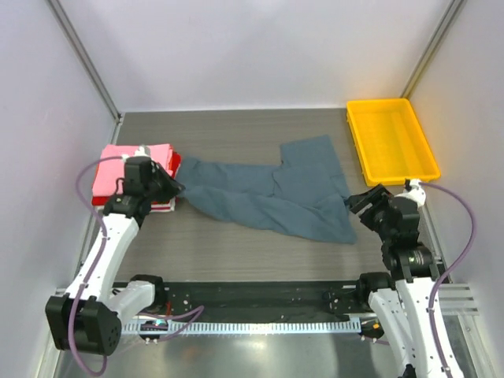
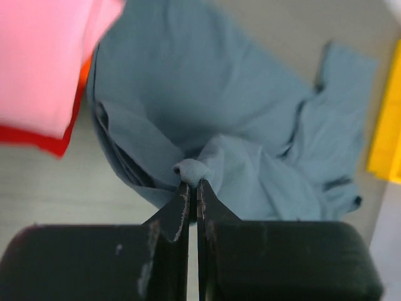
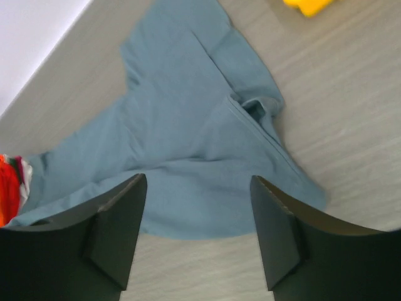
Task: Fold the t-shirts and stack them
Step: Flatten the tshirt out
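Observation:
A slate blue-grey t-shirt (image 1: pixel 272 193) lies crumpled and stretched across the middle of the table. My left gripper (image 1: pixel 178 187) is shut on a bunched bit of its left end (image 2: pixel 191 169), right beside the stack of folded t-shirts (image 1: pixel 130 161), pink on top with red and white under it. My right gripper (image 1: pixel 354 203) hovers open just off the shirt's right corner (image 3: pixel 207 207), its fingers (image 3: pixel 125 219) wide apart with nothing between them.
A yellow plastic tray (image 1: pixel 391 140) stands at the back right. The table's right edge and a frame post run close to the right arm. Bare wood-grain table (image 1: pixel 236 256) lies in front of the shirt.

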Action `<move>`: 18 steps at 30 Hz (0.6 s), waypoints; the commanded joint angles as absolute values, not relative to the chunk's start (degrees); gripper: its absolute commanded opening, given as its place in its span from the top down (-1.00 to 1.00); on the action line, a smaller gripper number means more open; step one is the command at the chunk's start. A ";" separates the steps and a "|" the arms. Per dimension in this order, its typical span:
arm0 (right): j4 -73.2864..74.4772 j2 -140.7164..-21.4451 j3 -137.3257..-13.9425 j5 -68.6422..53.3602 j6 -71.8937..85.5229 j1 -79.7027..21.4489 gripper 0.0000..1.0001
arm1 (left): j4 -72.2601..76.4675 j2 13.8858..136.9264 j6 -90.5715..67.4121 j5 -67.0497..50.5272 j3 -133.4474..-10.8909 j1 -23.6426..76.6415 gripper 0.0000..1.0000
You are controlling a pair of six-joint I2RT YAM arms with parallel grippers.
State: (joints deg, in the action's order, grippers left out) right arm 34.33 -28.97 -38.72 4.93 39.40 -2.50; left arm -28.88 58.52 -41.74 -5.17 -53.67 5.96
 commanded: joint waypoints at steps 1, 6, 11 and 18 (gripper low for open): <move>32.26 -20.68 -33.67 3.61 41.57 -2.37 -0.49 | -21.36 52.65 -44.38 -11.77 -46.70 6.06 1.00; 30.59 -29.42 -34.18 1.15 38.24 -2.29 -0.33 | -21.71 50.71 -44.30 -14.06 -42.28 6.15 0.99; 23.94 -45.59 -37.52 -2.89 34.72 -2.37 -0.08 | -22.67 50.28 -43.95 -16.26 -40.87 6.24 1.00; 18.90 -67.63 -48.93 -2.47 33.49 -2.98 0.05 | -26.18 51.50 -42.28 -18.90 -39.02 6.68 0.99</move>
State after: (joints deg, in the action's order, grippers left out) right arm 24.84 -62.04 -41.32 -1.83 35.64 -2.52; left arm -25.36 51.03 -43.40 -15.49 -38.46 6.17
